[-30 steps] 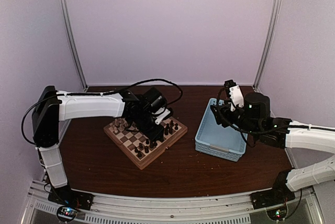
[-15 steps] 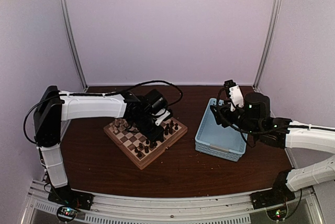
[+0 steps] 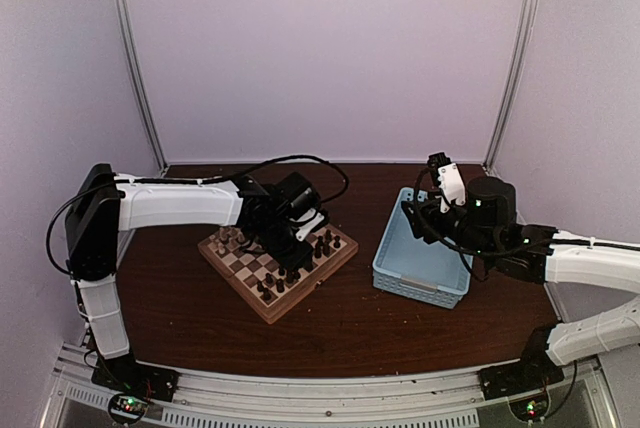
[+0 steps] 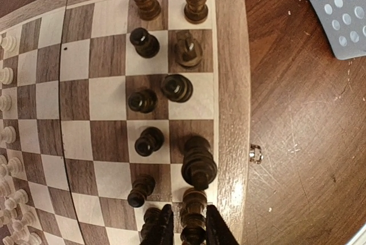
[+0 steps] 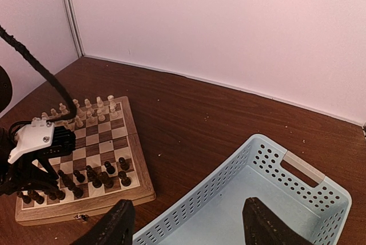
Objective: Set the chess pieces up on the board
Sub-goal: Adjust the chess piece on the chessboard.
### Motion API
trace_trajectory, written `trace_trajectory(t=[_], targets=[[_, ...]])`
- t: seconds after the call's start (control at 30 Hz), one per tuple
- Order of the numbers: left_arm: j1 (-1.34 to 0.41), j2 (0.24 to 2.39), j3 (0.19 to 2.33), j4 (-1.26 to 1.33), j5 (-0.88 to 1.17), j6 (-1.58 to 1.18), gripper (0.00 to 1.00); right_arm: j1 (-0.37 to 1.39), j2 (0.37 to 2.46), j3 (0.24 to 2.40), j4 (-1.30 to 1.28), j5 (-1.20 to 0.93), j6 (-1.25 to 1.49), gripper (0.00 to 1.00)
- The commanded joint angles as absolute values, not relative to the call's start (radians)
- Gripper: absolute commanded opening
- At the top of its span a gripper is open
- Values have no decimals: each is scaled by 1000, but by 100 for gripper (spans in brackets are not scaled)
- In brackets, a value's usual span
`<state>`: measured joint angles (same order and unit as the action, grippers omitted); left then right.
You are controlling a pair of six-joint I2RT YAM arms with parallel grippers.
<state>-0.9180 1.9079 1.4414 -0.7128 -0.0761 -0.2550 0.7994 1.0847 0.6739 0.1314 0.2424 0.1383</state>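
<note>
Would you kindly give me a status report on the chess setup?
Left gripper straddling a dark piece at the board edge, grip unconfirmed. Right gripper open over the basket. Neighbouring pieces close.

My left gripper [image 4: 189,222] is cut off by the wrist view's lower edge; it may be touching the dark piece [image 4: 194,202].

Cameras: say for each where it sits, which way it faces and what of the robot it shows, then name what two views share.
Top external: above and behind the bases, looking down at the table; left arm, right arm, board and basket show.
Left wrist: over the board, looking down on dark pieces; fingers of the left tool flank one.
Right wrist: over the basket, facing across to the board; right tool open, left arm's end visible.
Shared: all three show the board.
</note>
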Motion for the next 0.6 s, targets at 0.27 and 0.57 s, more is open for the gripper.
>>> trace_trajectory(t=[0.27,0.57], targets=[[-921,1921,1439,-723,-85,-241,13,792,1088,672,146,230,146,67],[-921,1918,1449,-716,-65,-243,12,792,1089,673,146,227,147,68]])
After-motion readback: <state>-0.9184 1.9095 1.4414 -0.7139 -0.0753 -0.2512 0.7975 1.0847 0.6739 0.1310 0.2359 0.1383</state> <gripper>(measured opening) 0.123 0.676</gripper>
